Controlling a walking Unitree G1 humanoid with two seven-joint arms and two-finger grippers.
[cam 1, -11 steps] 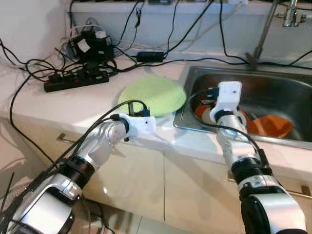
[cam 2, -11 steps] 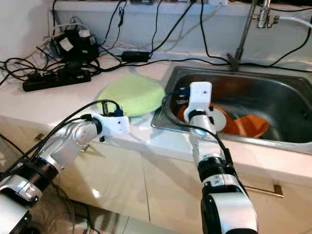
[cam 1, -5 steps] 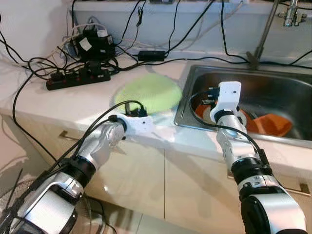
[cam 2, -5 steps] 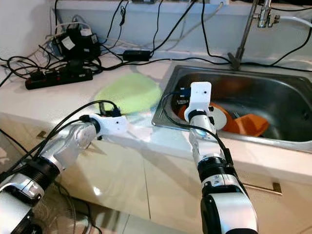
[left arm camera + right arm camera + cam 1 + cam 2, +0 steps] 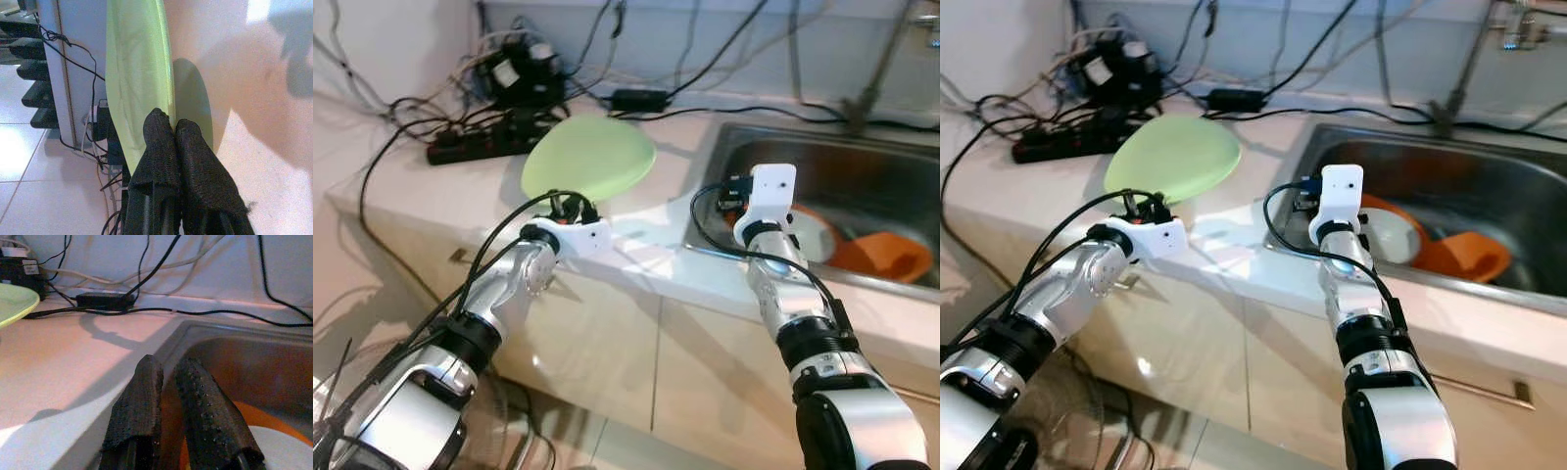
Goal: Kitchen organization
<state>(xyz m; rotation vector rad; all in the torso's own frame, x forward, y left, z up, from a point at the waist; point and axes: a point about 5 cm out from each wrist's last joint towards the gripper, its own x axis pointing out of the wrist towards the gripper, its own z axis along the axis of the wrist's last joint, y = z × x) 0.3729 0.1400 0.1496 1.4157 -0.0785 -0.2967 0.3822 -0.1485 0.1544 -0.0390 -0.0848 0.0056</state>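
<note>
- Head views: the left gripper (image 5: 576, 211) pinched the near rim of the green plate (image 5: 590, 157), which sat tilted above the counter (image 5: 431, 196), probably mid-lift for putting away.
- The right gripper (image 5: 1347, 220) hung over the sink (image 5: 1489, 171) by the orange dishes (image 5: 1459, 257).
- Left wrist view: fingers (image 5: 161, 142) clamped the plate's edge, lifted clear of the worktop.
- Right wrist view: the right fingers (image 5: 142, 401) were nearly together, holding nothing, perhaps waiting for the next dish.

No text, label or number can be read anywhere here.
</note>
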